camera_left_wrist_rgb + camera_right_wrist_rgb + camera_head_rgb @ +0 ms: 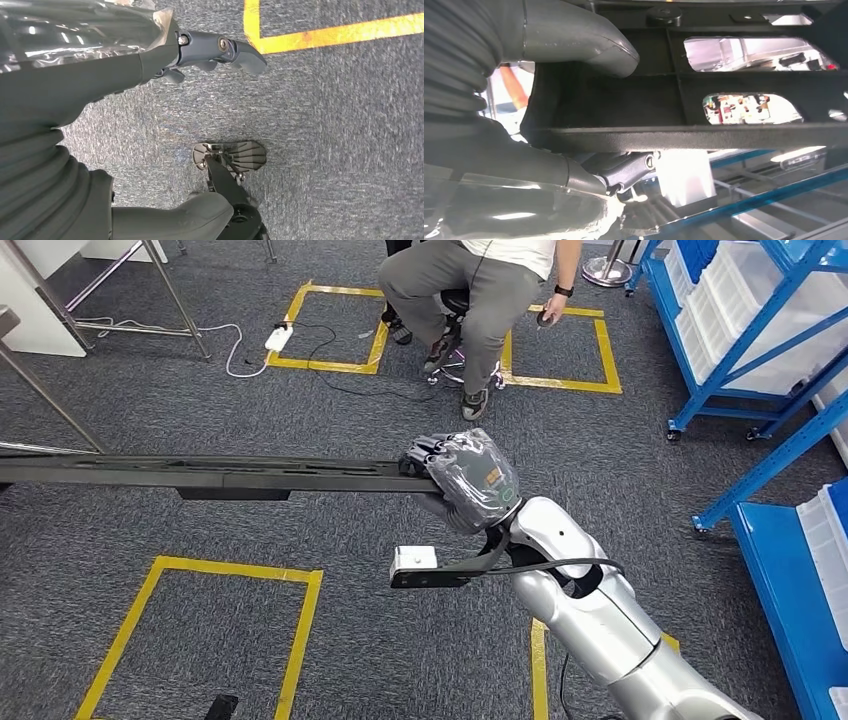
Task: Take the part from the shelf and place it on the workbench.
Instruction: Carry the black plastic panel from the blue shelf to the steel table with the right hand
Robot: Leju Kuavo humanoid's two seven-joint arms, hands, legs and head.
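Observation:
The part is a long, flat black beam [220, 475] with cut-outs, held level above the carpet and reaching out to the left edge of the head view. My right hand [465, 480], under a clear plastic cover, grips its right end, fingers wrapped over the top. In the right wrist view the part [724, 80] crosses close in front, with the thumb [574, 35] on one side of it and a dark finger [629, 167] on the other. My left hand [125, 75] hangs over the grey carpet with thumb and fingers apart and nothing between them.
A person [480, 280] sits on a stool straight ahead. Blue shelving [740, 330] with white bins stands at the right. Yellow tape squares [290, 640] mark the carpet. A power strip [277, 338] with cables and metal frame legs [180, 300] lie far left.

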